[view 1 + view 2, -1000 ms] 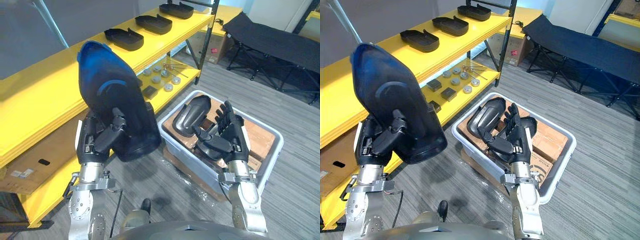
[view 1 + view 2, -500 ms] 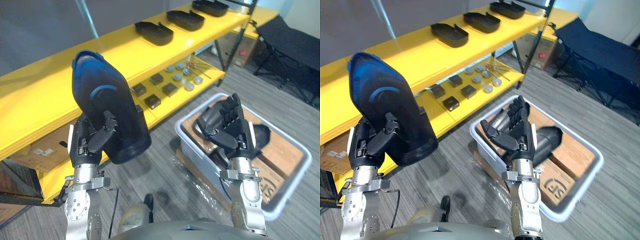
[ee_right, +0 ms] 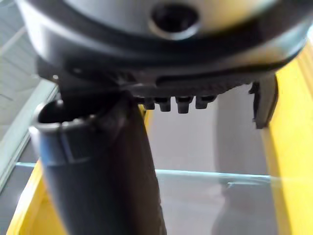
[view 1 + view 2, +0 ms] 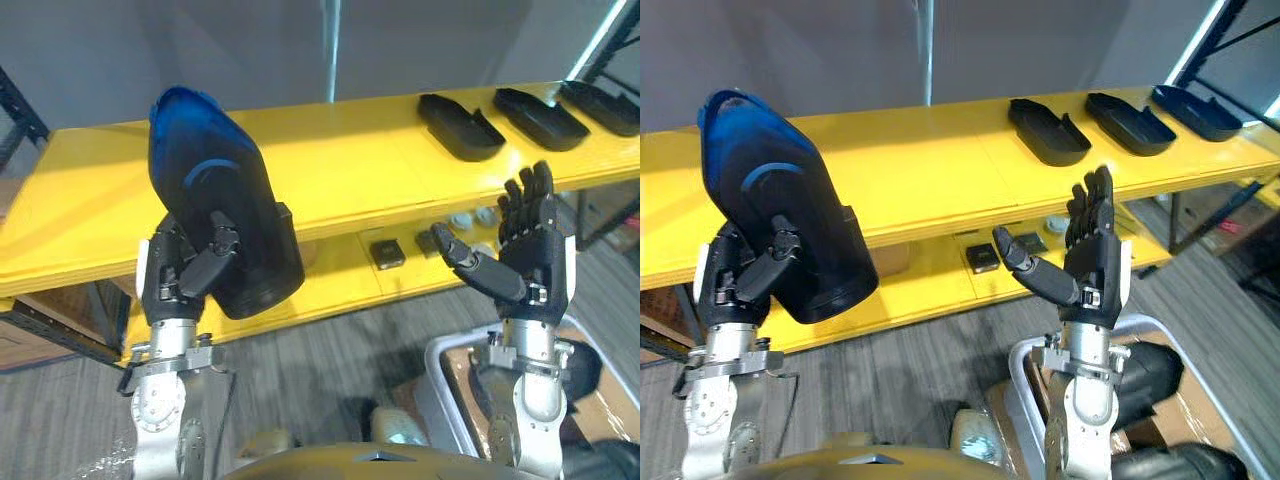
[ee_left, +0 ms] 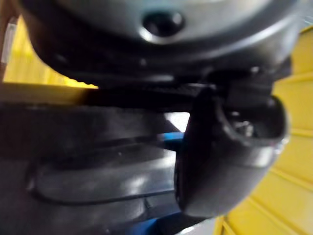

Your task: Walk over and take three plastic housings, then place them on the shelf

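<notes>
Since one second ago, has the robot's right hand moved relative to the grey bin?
Yes. The right hand, open and empty, was over the grey bin's contents; now it is raised in front of the yellow shelf, above the bin's rim.

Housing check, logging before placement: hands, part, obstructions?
Left hand shut on blue housing, held before shelf. Right hand open, holding nothing. Three black housings on shelf, to the right.

Three housings (image 4: pixel 458 127) lie rightward on the shelf (image 4: pixel 330 165).

Left hand (image 5: pixel 161 58) close up, thumb (image 5: pixel 230 161) curled against dark blue housing (image 5: pixel 98 181), yellow shelf (image 5: pixel 298 147) behind
</notes>
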